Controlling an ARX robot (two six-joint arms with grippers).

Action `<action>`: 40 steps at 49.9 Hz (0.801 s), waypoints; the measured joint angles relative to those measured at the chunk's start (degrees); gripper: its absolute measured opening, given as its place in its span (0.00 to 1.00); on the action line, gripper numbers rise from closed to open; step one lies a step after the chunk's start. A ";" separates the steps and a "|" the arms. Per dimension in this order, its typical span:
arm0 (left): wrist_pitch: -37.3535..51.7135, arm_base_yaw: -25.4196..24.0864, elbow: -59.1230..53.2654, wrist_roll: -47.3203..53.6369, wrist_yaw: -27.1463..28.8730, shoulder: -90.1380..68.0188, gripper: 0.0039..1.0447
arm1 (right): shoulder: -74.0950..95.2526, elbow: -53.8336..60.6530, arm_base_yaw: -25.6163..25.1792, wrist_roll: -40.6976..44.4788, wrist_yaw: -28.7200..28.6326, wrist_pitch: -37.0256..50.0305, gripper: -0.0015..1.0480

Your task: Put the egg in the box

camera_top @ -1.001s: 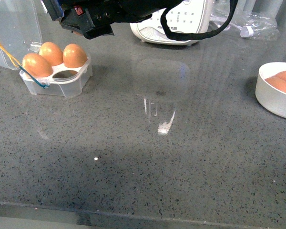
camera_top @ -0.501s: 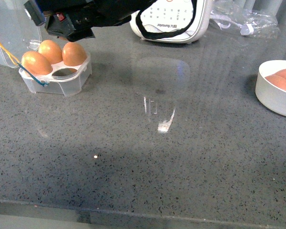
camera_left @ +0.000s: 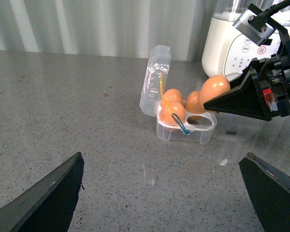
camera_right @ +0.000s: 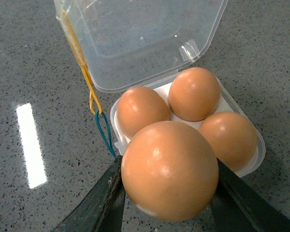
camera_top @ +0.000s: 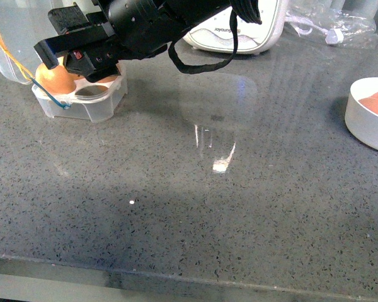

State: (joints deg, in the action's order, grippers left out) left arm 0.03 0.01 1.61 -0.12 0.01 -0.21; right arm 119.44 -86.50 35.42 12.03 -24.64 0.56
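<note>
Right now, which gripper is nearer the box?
Right. The right gripper holds the egg over the box; the left gripper sits open, well short of it.

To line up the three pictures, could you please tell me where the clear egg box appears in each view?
Front view: box at upper left, partly under the right arm.
Left wrist view: box near centre, lid raised, egg held above it.
Right wrist view: box just beyond the egg in the right pincer.
Shared landmark: the teal band at the box's corner.
</note>
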 joint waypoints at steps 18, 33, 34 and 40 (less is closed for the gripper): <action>0.00 0.00 0.00 0.00 0.02 0.00 0.94 | 0.55 -0.02 0.28 -0.68 -0.50 0.44 0.39; 0.00 0.00 0.00 0.00 0.02 0.00 0.94 | 0.90 -0.11 0.37 0.15 -1.05 -0.74 0.71; 0.00 0.00 0.00 0.00 0.00 0.00 0.94 | 0.90 -0.11 0.37 0.17 -1.11 -0.74 0.73; 0.00 0.00 0.00 0.00 0.00 0.00 0.94 | 0.63 0.00 0.39 0.37 -1.25 -0.42 0.94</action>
State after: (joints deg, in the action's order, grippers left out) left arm 0.03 0.01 1.61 -0.12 0.01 -0.21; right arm 120.07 -86.50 35.81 12.40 -25.89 0.14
